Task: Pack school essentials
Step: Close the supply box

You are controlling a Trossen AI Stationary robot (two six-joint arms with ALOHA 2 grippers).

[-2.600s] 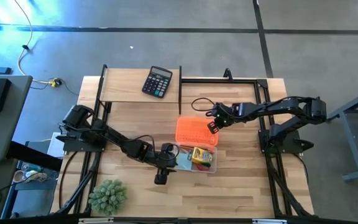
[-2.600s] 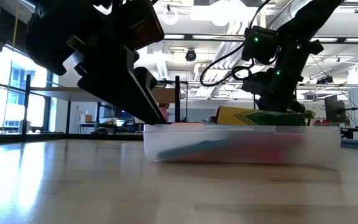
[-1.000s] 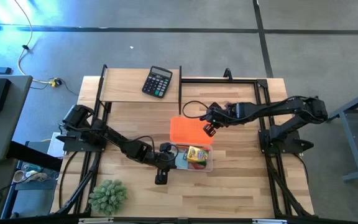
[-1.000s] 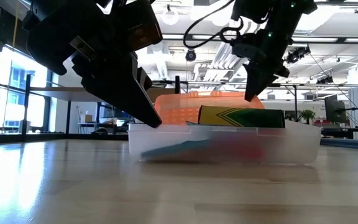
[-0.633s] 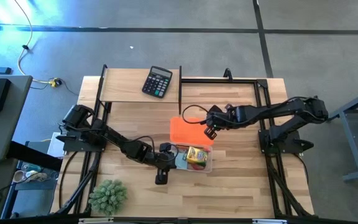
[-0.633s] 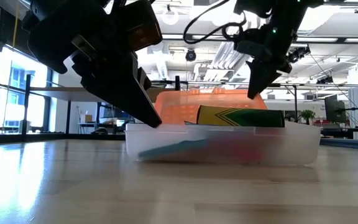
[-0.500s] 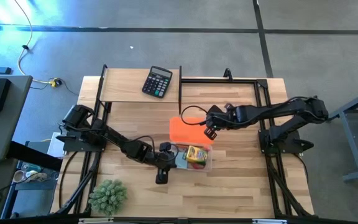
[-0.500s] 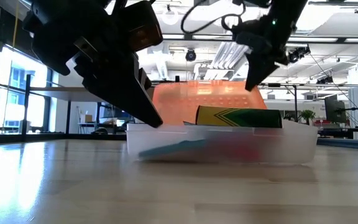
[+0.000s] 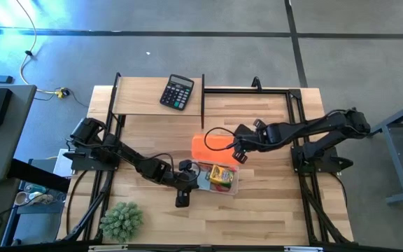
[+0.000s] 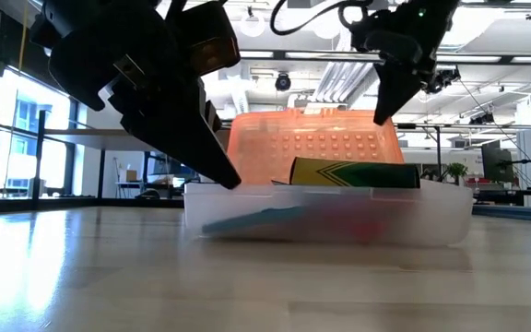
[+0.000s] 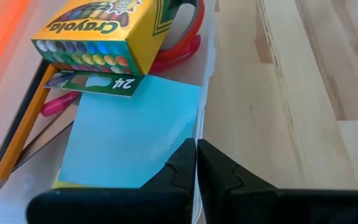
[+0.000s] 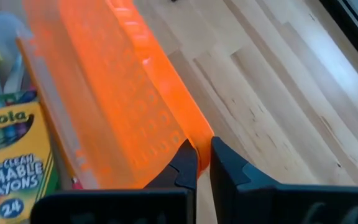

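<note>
Crayon box (image 11: 98, 34) green-yellow on blue notepad (image 11: 129, 134), right fingers (image 12: 197, 163) pinching tilted orange lid (image 12: 135, 106), left fingers (image 11: 196, 163) clamping bin wall (image 11: 205, 93)

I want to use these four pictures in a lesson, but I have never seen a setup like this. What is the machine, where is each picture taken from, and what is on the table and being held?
Two dark robot arms work at a wooden table. One picture looks straight down, one looks level across the tabletop, and two come from cameras on the wrists. The left gripper pinches the wall of a clear plastic box. Inside lie a crayon box, a light-blue notepad, pencils, a pink pen and red-handled scissors. The right gripper grips the edge of the box's orange lid, which stands tilted up. A calculator and a spiky green plant sit apart.
</note>
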